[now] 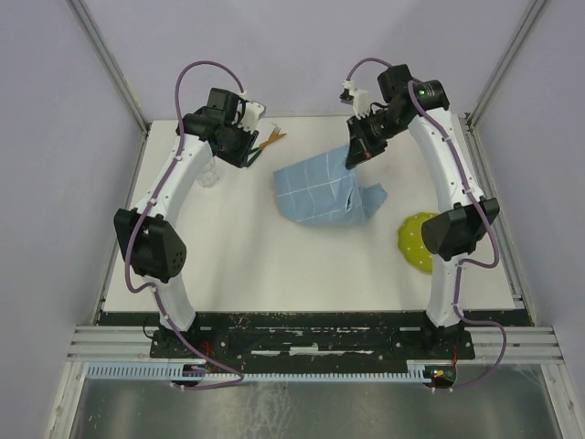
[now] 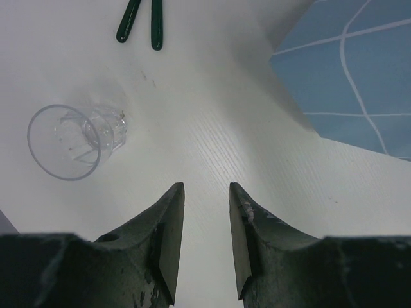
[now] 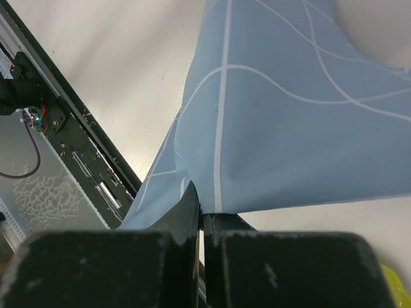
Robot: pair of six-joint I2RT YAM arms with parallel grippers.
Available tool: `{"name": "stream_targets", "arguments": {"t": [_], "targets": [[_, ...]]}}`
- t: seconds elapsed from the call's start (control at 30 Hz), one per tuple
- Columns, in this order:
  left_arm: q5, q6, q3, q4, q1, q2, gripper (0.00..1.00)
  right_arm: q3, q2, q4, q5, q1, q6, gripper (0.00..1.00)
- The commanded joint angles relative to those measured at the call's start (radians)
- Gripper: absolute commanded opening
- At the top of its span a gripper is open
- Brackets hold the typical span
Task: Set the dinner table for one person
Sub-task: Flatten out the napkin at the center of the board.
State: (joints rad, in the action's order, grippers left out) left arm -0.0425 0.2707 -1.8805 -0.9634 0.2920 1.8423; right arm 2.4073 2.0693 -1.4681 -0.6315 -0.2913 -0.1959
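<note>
And the right gripper point(image 3: 200, 215) is clamped tight, jaws pinched together on the edge of the blue gridded cloth point(image 1: 315, 197). It has that corner hoisted off the surface while the rest of the cloth sags down and lies rumpled, one flap doubled over on its right side. Over to the left gripper point(image 2: 205, 192), hanging just left of the cloth, jaws partly apart with nothing between them, only bare white top underneath. Further left of the cloth there's a clear glass point(image 2: 74, 141), and beyond the cloth's far left corner a couple of green-handled pieces of cutlery point(image 2: 142, 22). Off to the cloth's right, nearer the arms, a yellow-green plate point(image 1: 416, 240) peeks out from under the right arm. The dinner table point(image 1: 274, 274) itself sits directly beneath the cloth and spreads well past it on every side. It looks hard, flat and fixed, a surface to lay things on and nothing to grab, and smooth enough that fabric will likely slide on it. The cloth looks light, thin and floppy, so I'd say a pinch at a corner or hem is the right hold, and a second corner taken by the other gripper would help spread it flat
</note>
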Motion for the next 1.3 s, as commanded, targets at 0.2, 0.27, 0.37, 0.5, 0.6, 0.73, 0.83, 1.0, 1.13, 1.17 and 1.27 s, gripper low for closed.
{"name": "stream_targets", "arguments": {"t": [0.2, 0.27, 0.37, 0.5, 0.6, 0.73, 0.83, 1.0, 1.13, 1.17, 1.27], "targets": [[0.001, 0.021, 0.004, 0.002, 0.002, -0.05, 0.41, -0.061, -0.232, 0.026, 0.018, 0.067, -0.03, 0.02], [-0.007, 0.021, -0.005, 0.002, 0.003, -0.043, 0.41, -0.121, -0.302, 0.032, 0.054, 0.087, -0.044, 0.02], [-0.02, 0.015, -0.024, 0.002, 0.005, -0.029, 0.41, -0.224, -0.413, 0.044, 0.128, 0.143, -0.064, 0.02], [-0.034, 0.003, -0.046, 0.0, 0.01, -0.017, 0.41, -0.313, -0.495, 0.046, 0.171, 0.264, -0.11, 0.02], [-0.034, -0.002, -0.054, -0.004, 0.016, -0.014, 0.41, -0.303, -0.518, 0.039, 0.214, 0.336, -0.146, 0.02], [-0.032, -0.006, -0.051, -0.007, 0.023, -0.022, 0.41, -0.192, -0.485, 0.015, 0.233, 0.398, -0.166, 0.02], [-0.021, -0.003, -0.029, -0.007, 0.024, -0.041, 0.41, -0.046, -0.418, -0.021, 0.188, 0.409, -0.147, 0.02], [0.012, 0.02, 0.035, 0.004, 0.025, -0.106, 0.41, 0.092, -0.291, -0.059, -0.033, 0.358, -0.091, 0.02], [0.037, 0.026, 0.087, 0.011, 0.024, -0.15, 0.41, 0.015, -0.211, -0.067, -0.022, 0.183, -0.116, 0.02], [0.041, 0.025, 0.1, 0.013, 0.024, -0.161, 0.41, -0.014, -0.192, -0.064, -0.047, 0.147, -0.112, 0.02], [0.046, 0.024, 0.13, 0.014, 0.024, -0.184, 0.4, -0.116, -0.149, 0.009, -0.097, 0.06, -0.078, 0.02]]}}
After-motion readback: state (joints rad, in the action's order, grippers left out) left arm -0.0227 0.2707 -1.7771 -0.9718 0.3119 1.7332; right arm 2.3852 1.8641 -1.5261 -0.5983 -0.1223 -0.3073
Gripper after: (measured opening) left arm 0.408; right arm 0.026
